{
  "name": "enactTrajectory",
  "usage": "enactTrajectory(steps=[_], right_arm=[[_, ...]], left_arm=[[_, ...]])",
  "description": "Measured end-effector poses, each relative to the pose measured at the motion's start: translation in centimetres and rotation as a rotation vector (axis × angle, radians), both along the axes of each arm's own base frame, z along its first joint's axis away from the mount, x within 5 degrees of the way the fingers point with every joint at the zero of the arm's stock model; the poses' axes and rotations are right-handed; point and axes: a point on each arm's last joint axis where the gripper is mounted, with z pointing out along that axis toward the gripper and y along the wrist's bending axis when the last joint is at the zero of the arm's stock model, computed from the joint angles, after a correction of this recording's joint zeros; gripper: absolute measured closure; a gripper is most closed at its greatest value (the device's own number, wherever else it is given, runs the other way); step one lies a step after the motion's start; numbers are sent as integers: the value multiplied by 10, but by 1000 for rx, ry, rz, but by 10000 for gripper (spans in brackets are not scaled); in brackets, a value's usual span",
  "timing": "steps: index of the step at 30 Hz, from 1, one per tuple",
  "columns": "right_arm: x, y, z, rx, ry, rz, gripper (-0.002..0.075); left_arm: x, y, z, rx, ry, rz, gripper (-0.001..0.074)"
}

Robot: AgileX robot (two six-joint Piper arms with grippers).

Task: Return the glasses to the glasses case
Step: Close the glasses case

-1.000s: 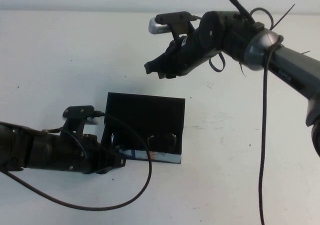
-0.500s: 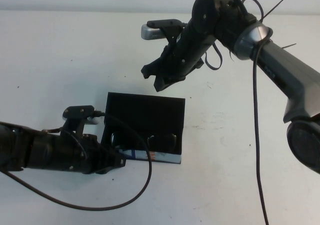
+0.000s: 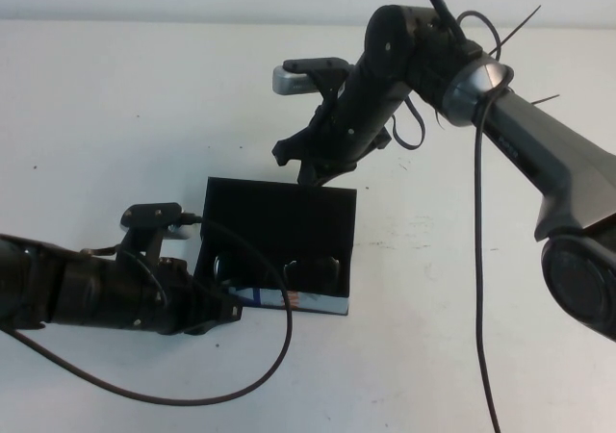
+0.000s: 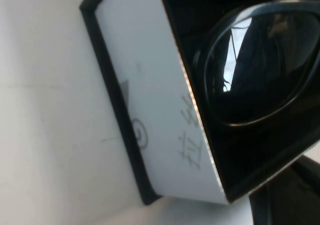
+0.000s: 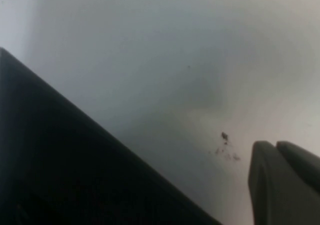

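- The case (image 3: 279, 245) is black, with a strip of blue, white and orange along its near side. Up close, the left side looks white with grey marks on it.
- The glasses (image 4: 260, 65) have dark, almost black rims and shiny lenses.
- The table (image 3: 115, 115) is white with a few tiny dark specks.
- The left gripper (image 3: 207, 308), by the case's near left corner, is black.
- The right gripper (image 3: 298, 159), above the case's far edge, is black. Its arm has a silver-grey part.
- The cables (image 3: 491, 289) are black.
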Motion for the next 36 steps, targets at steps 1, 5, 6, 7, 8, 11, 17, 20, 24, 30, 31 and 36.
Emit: enactTrajectory(steps=[1,5,6,7,8,11,17,20,24,30,31,36], right_arm=[[0,1,0,7,4,0,737],[-2,3,2,43,24,-1,737],[-2,4,2,51,28,-1,737],[-2,4,2,56,30,-1,737],[-3,5,2,60,33,-2,737],[-7,7,-2,57,54,1,737],[-27,10,4,39,92,33,737],[-40,11,14,34,92,63,737],[-56,9,32,37,81,85,737],[-80,12,29,7,128,118,737],[-83,12,24,-3,146,121,737],[-96,14,2,-46,217,138,737]], left_arm=[[0,0,0,0,0,0,738],[0,0,0,0,0,0,738],[0,0,0,0,0,0,738],[0,0,0,0,0,0,738],[0,0,0,0,0,0,738],[0,0,0,2,-2,-1,738],[0,0,0,2,-2,-1,738],[0,0,0,2,-2,-1,738],[0,0,0,4,-3,0,738],[0,1,0,14,-5,-8,738],[-1,1,0,19,-4,-10,738],[-6,5,6,74,25,-25,738]])
